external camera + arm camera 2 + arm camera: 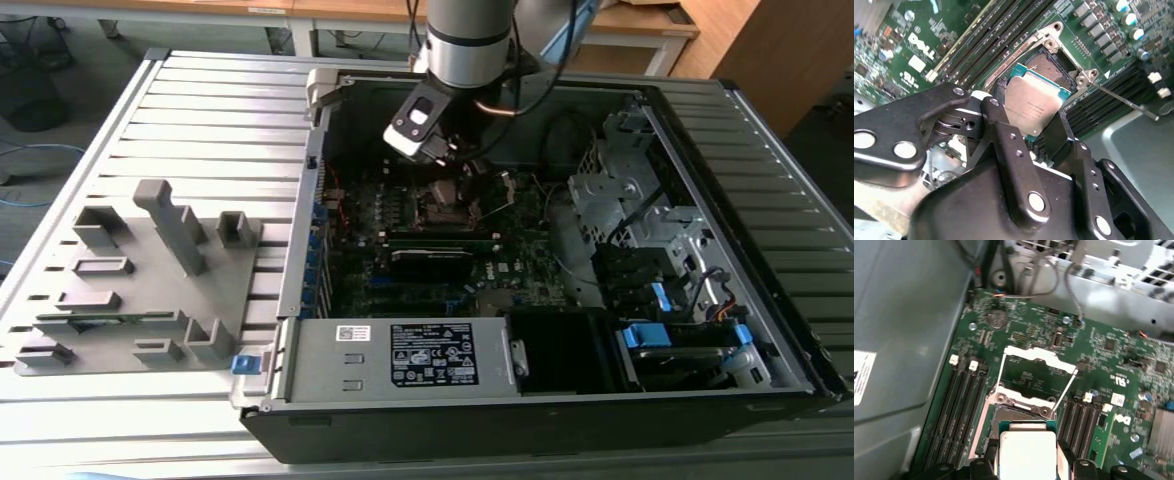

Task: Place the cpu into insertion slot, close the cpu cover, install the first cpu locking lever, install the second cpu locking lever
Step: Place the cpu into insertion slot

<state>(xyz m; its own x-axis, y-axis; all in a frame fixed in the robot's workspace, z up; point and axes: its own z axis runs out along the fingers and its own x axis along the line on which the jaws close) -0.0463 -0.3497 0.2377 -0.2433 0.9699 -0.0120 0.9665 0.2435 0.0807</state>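
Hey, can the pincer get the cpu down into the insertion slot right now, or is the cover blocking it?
Probably yes: the cpu cover is swung open, clear of the insertion slot, and the pincer holds the cpu right by the bare slot.

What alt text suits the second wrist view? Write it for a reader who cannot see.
The tool grips the cpu, silvery face showing, over the open insertion slot on the green motherboard. Long black memory slots run beside the socket, and a thin metal locking lever sticks out free.
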